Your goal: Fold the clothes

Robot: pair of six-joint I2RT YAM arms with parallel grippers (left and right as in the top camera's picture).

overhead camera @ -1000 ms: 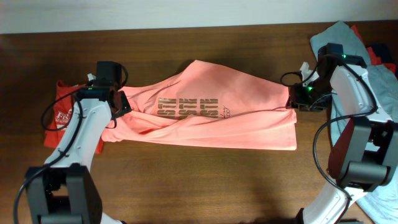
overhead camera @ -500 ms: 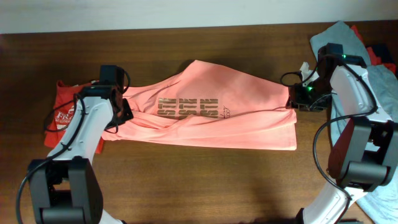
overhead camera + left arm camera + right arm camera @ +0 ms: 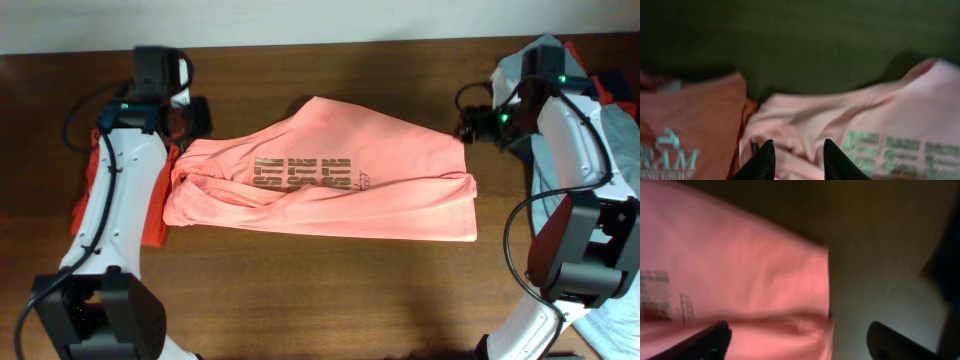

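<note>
The pink shirt (image 3: 330, 180) lies on the bench (image 3: 320, 290), the left hand (image 3: 798, 146) and right hand (image 3: 797, 330) both spread, empty, just beyond its ends, so best pinch matching corners and lift evenly.

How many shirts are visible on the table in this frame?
3. A salmon-pink shirt lies across the centre, a red-orange shirt at the left end beside it, a grey-blue shirt at the right edge. Red and dark scraps behind that one may be more.
</note>
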